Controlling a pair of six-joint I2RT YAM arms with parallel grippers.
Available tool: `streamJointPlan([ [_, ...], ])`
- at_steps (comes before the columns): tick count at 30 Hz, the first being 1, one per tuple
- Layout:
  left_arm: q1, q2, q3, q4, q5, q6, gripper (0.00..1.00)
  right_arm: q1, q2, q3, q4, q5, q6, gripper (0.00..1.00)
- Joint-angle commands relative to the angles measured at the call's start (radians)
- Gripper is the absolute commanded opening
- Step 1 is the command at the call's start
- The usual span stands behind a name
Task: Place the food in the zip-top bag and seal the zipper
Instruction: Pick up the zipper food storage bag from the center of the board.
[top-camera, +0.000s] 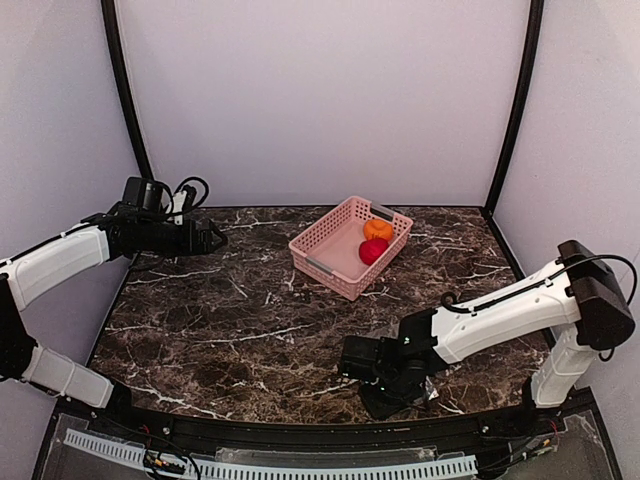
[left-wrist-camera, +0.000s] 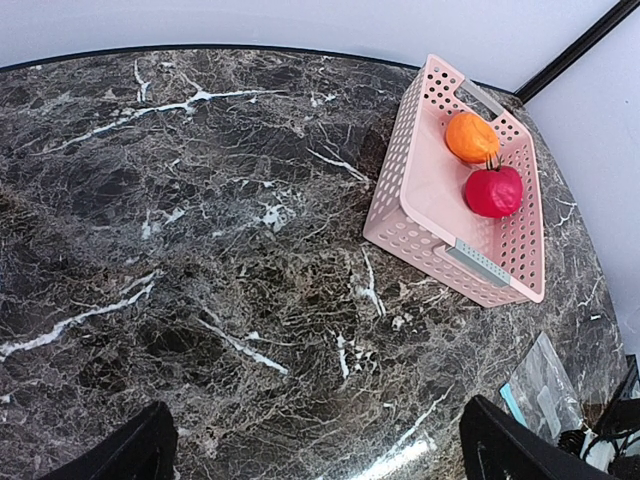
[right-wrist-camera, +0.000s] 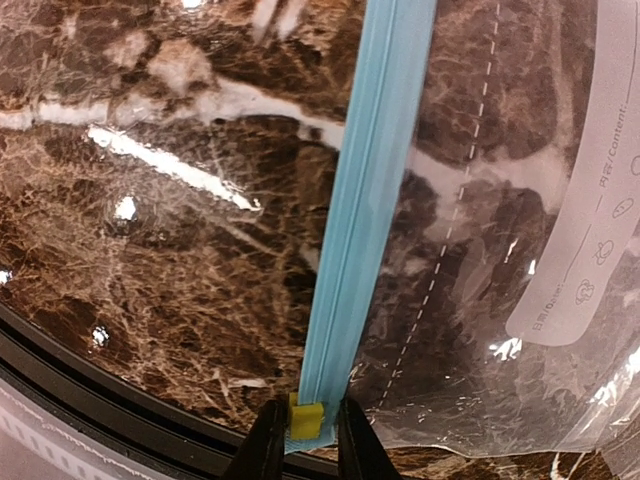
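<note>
**Pinching right, gaping left**

My right gripper (right-wrist-camera: 307, 448) is squeezing the thin teal-blue zipper strip (right-wrist-camera: 365, 200) of the clear plastic bag (right-wrist-camera: 500, 150). My left gripper (left-wrist-camera: 320, 458) is hovering, spread wide. A round orange toy food (left-wrist-camera: 471, 137) and a round red toy food (left-wrist-camera: 493, 191) are sitting in the pink slotted plastic basket (left-wrist-camera: 397, 175).

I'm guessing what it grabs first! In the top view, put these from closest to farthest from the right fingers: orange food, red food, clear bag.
1. zip-top bag: its end between the right fingers, by the near table edge.
2. red food: in the pink basket, its nearer side.
3. orange food: same basket, just behind the red one.
</note>
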Motion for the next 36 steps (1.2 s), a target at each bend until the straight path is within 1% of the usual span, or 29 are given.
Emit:
streamJointPlan([
  [1, -0.005, -0.006, -0.009, -0.013, 0.007, 0.009, 1.0, 0.013, 0.028, 0.027, -0.045, 0.046, 0.033, 0.17],
  [8, -0.007, -0.006, -0.009, -0.013, 0.007, 0.009, 1.0, 0.014, 0.033, 0.03, -0.052, 0.056, 0.049, 0.11],
  [14, -0.007, -0.011, -0.009, -0.014, 0.003, 0.011, 1.0, 0.013, -0.01, 0.034, -0.046, 0.07, 0.043, 0.07],
  [19, -0.033, -0.04, -0.029, -0.005, 0.005, -0.019, 1.0, -0.014, -0.076, 0.03, 0.053, 0.054, -0.025, 0.07],
  [22, -0.073, -0.096, -0.112, 0.059, 0.067, -0.079, 1.0, -0.057, -0.126, 0.007, 0.16, -0.007, -0.101, 0.07],
  [25, -0.131, -0.16, -0.204, 0.179, 0.074, -0.104, 1.0, -0.12, -0.175, -0.014, 0.25, -0.105, -0.18, 0.07],
  [26, -0.161, -0.193, -0.246, 0.201, 0.078, -0.11, 1.0, -0.141, -0.188, -0.013, 0.266, -0.134, -0.206, 0.07],
  [29, -0.216, -0.252, -0.298, 0.282, 0.122, -0.098, 1.0, -0.202, -0.212, 0.008, 0.29, -0.228, -0.301, 0.07],
  [31, -0.265, -0.29, -0.303, 0.295, 0.2, -0.038, 1.0, -0.235, -0.221, 0.029, 0.289, -0.297, -0.365, 0.07],
  [32, -0.307, -0.314, -0.298, 0.294, 0.218, 0.034, 0.98, -0.252, -0.225, 0.038, 0.289, -0.35, -0.395, 0.07],
  [33, -0.329, -0.325, -0.294, 0.283, 0.247, 0.075, 0.97, -0.271, -0.227, 0.046, 0.29, -0.377, -0.425, 0.07],
  [34, -0.381, -0.346, -0.288, 0.266, 0.256, 0.167, 0.97, -0.286, -0.229, 0.055, 0.289, -0.434, -0.449, 0.07],
  [35, -0.406, -0.354, -0.284, 0.253, 0.25, 0.213, 0.96, -0.297, -0.231, 0.063, 0.287, -0.475, -0.474, 0.07],
  [36, -0.457, -0.363, -0.276, 0.228, 0.243, 0.296, 0.96, -0.306, -0.23, 0.073, 0.283, -0.515, -0.498, 0.07],
])
